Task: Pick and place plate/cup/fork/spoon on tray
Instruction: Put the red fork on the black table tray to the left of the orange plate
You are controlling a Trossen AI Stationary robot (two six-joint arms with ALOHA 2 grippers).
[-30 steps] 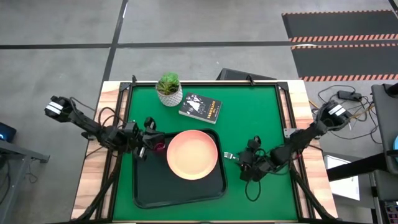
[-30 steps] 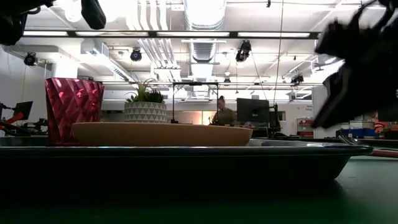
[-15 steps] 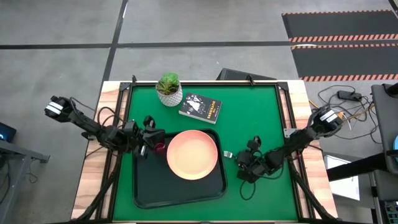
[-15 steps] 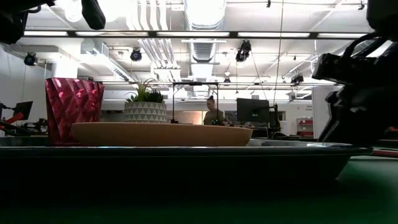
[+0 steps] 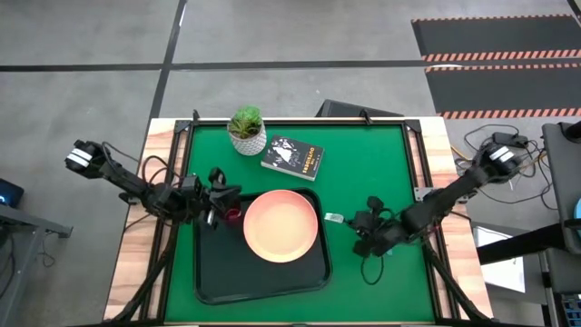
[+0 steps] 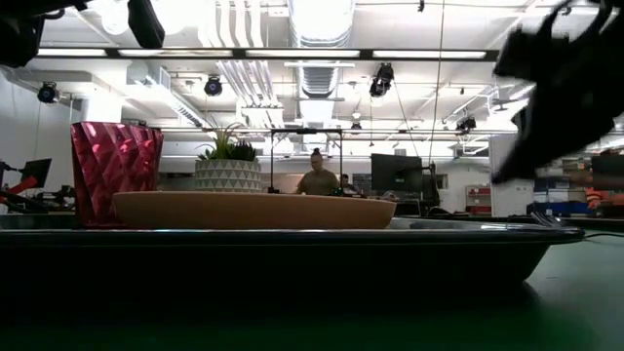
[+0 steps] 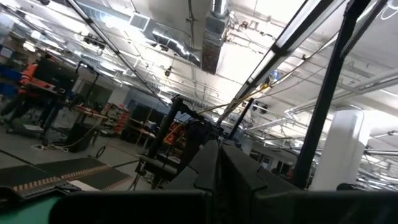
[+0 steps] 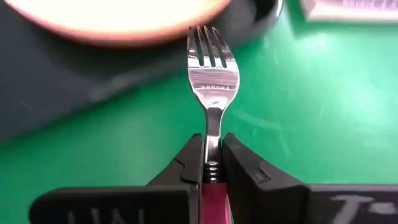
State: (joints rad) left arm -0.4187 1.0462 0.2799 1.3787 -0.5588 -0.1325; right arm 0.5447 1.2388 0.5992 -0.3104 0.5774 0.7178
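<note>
The black tray [image 5: 218,272] lies on the green table at near left. On it rest the salmon-pink plate [image 5: 280,225] and, left of the plate, the maroon cup [image 5: 233,216], which stands upright [image 6: 115,171]. My left gripper [image 5: 220,205] is shut and tipped upward beside the cup over the tray's left part. Right of the tray, my right gripper [image 5: 354,223] is shut on the fork [image 5: 333,218], whose tines [image 8: 211,59] point toward the tray. The spoon is out of view. My right gripper pinches the fork's metal neck [image 8: 212,134] between its two fingers [image 8: 189,158], just ahead of the pink handle [image 8: 211,202]. The handle runs back between them. The fingers come nearly level from the table's right and lie along the fork. I cannot tell whether the tines touch the table.
A white pot with a green plant [image 5: 246,132] and a small black book [image 5: 292,157] stand at the back of the table. The tray's near half is bare. A person [image 6: 317,180] is in the room beyond the table.
My right gripper has dipped toward the table, shut on the fork's neck and come up again. The fork's tines have shifted slightly toward the far edge.
</note>
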